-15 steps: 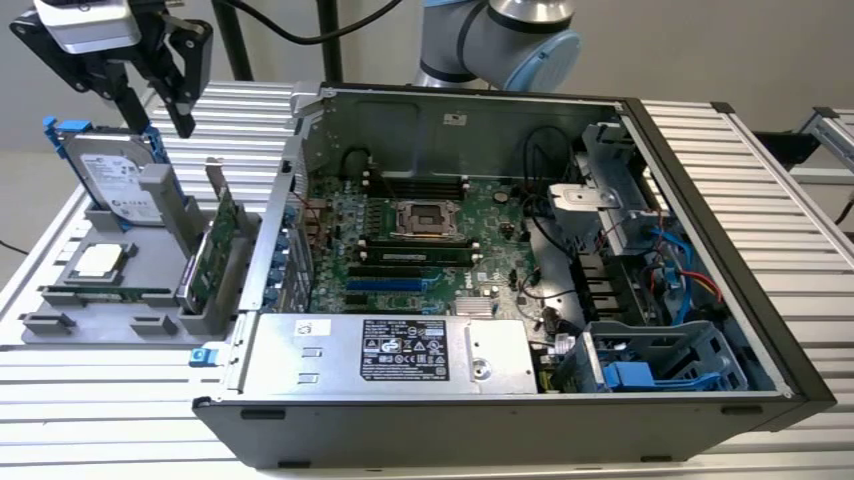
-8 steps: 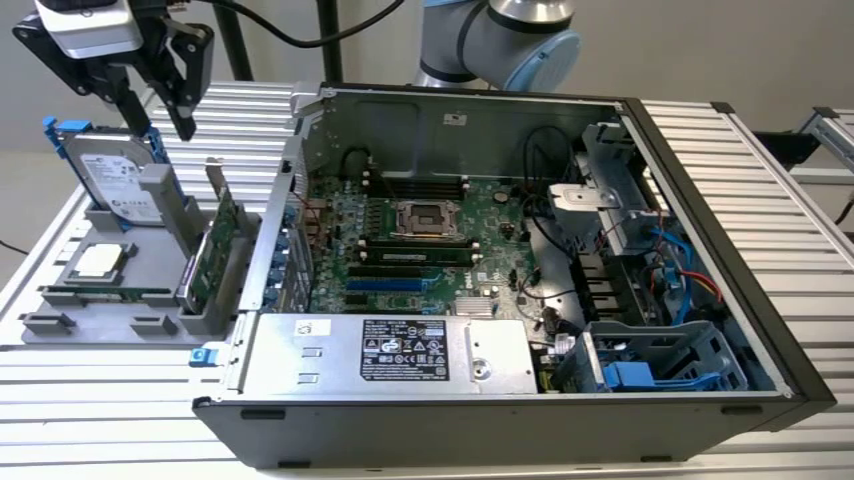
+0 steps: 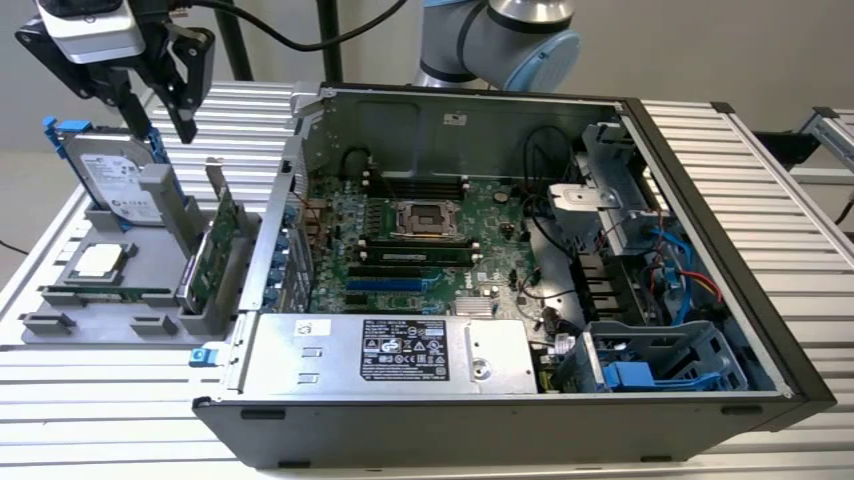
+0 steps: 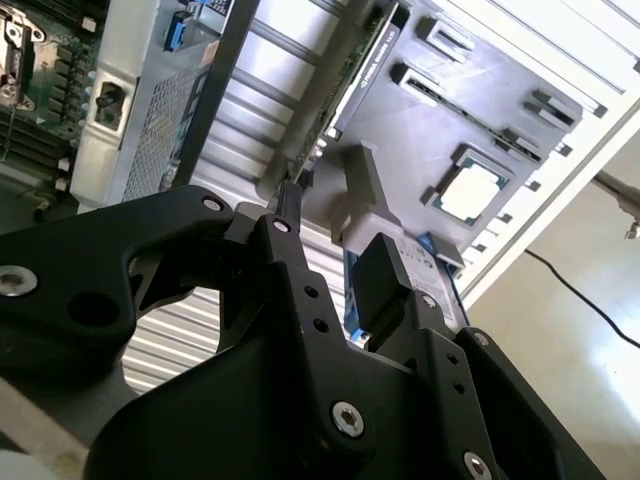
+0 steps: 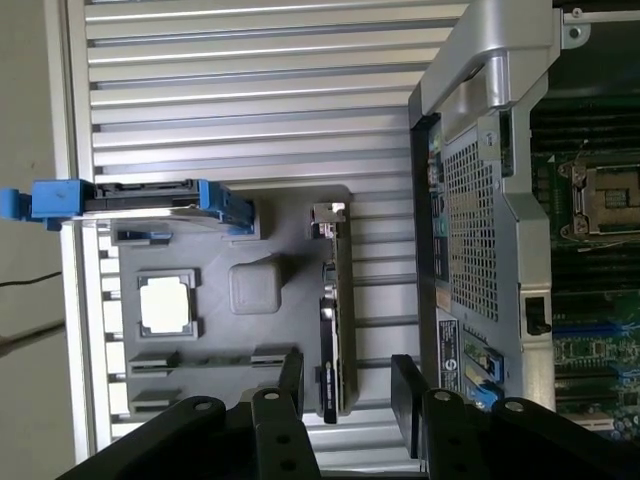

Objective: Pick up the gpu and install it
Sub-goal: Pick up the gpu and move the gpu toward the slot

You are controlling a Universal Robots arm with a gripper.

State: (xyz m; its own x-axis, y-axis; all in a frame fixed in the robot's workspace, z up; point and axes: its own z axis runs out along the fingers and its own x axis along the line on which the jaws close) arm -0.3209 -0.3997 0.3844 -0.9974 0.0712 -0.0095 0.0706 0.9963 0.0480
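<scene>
The gripper (image 3: 163, 128) is held above the grey tray (image 3: 83, 330) at the exterior view's left, fingers spread apart, nothing gripped. The gpu (image 3: 211, 252) is stood on edge in that tray, between the hard drive (image 3: 114, 180) and the open computer case (image 3: 400, 120).

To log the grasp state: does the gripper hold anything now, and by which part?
Nothing is held. The gripper is open, above the gpu, not touching it.
</scene>
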